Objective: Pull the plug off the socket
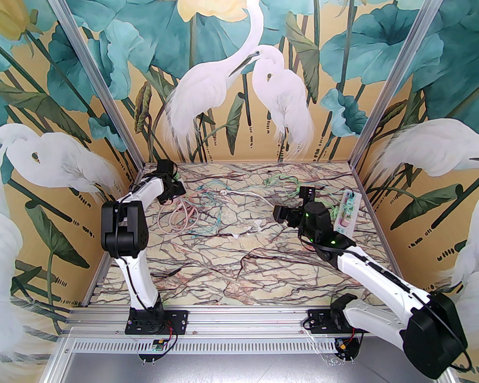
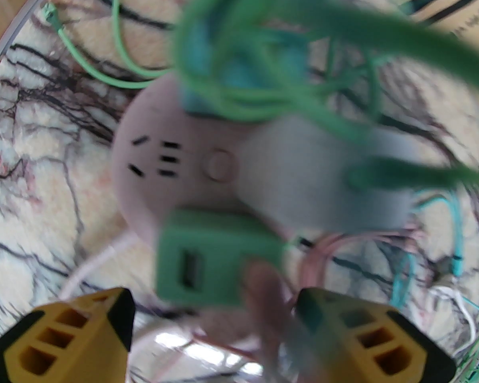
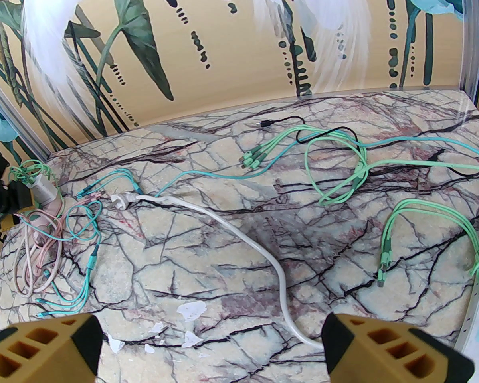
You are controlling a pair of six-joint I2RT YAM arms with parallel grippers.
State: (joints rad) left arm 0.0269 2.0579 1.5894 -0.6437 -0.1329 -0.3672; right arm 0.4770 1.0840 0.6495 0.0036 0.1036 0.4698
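Note:
In the left wrist view a round pink socket (image 2: 163,166) lies on the marble table, blurred. A green plug (image 2: 219,253) with a USB port sits at its near edge, and a grey plug (image 2: 319,178) at its right. Green cables (image 2: 263,54) loop over the grey plug and a teal plug at the far edge. My left gripper (image 2: 215,317) hangs just over the green plug, its yellow fingers (image 2: 84,333) apart on either side with small gaps. A pink cable runs between them. In the top view the left gripper (image 1: 175,190) is at the back left. My right gripper (image 3: 211,345) stands open over bare table.
A long white and pink power strip (image 1: 347,212) lies at the right edge, beside the right arm. Green cables (image 3: 343,166), teal cables (image 3: 84,261), pink cables (image 3: 36,245) and a white cord (image 3: 263,249) are strewn over the table. White scraps (image 3: 191,309) lie near the right gripper.

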